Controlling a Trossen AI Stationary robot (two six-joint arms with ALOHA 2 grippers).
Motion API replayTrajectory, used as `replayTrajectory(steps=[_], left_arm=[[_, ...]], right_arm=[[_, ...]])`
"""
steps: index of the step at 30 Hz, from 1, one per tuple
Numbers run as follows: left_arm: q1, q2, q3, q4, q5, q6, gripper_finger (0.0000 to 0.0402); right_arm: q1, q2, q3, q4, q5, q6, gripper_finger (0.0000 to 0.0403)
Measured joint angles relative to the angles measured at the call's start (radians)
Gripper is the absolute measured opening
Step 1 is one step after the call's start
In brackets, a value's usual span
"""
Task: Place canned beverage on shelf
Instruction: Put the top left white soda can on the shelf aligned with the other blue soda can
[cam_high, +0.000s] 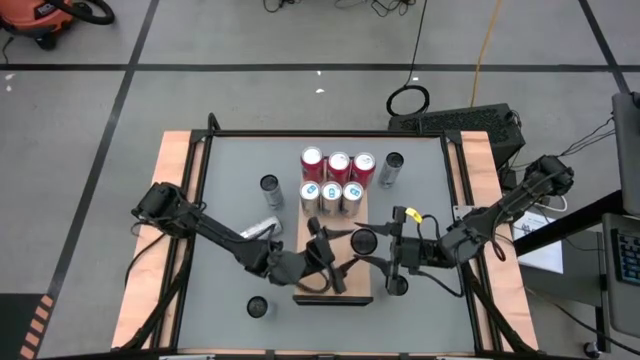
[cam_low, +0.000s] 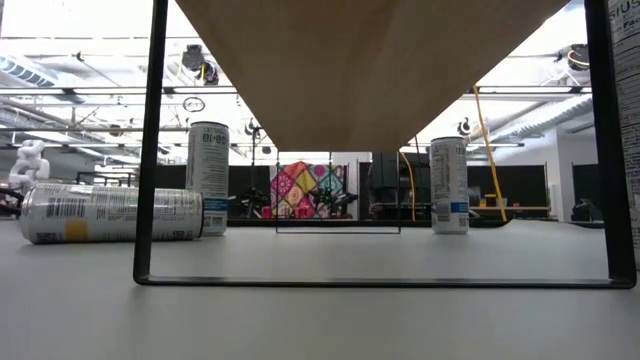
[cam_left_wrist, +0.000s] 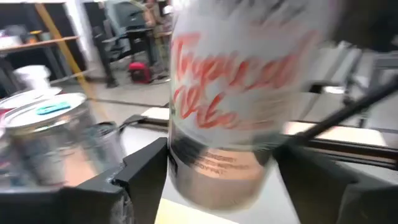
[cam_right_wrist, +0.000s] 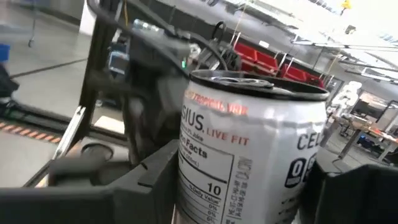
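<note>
Shelf: long wood-grain board in the middle of the grey table. From table height it's a raised deck on thin black legs.
Left arm: comes in from the left side and reaches onto the near half of the shelf.
Right arm: comes in from the right and meets the other one over the board's right edge.
Left gripper: jaws sit either side of the can's lower half, pretty snug. Honestly can't tell if it's squeezing or just loose around it.
Right gripper: same can sits between its jaws, coming from the opposite side. Clamped or not, can't tell either.
Canned beverage: upright, white Celsius can with red lettering, over the shelf's right edge about halfway along, boxed in by both sets of jaws. Can't tell if it's standing on the board or held just above it.
Stocked cans: six in two rows of three at the shelf's far end, red row behind, white row in front.
Loose cans: one lying on its side on the table left of the shelf, others standing around it.
</note>
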Motion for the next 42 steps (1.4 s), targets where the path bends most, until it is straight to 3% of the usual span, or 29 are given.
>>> replayTrajectory(steps=[6,14,21,25,34,42], left_arm=[[-0.033,-0.016,0.000,0.004,0.005,0.059,0.0327],[-0.036,-0.038,0.001,0.005,0.119,0.072,0.0334],[-0.004,-0.038,0.001,-0.001,0.182,0.063,0.0333],[0.006,-0.038,0.001,-0.013,0.254,0.042,0.0316],[0.006,-0.036,0.001,-0.071,0.256,0.016,0.0229],[0.006,-0.036,0.001,-0.112,0.234,-0.019,0.0235]], right_arm=[[0.008,-0.014,-0.002,-0.011,-0.121,0.074,0.0182],[-0.002,-0.009,-0.002,0.037,-0.255,0.097,0.0184],[-0.005,0.003,-0.002,0.047,-0.248,0.113,0.0184],[-0.004,0.003,-0.002,0.047,-0.250,0.115,0.0185],[-0.005,0.003,-0.001,-0.002,-0.242,0.122,0.0187],[-0.003,0.000,0.000,-0.024,-0.199,0.121,0.0204]])
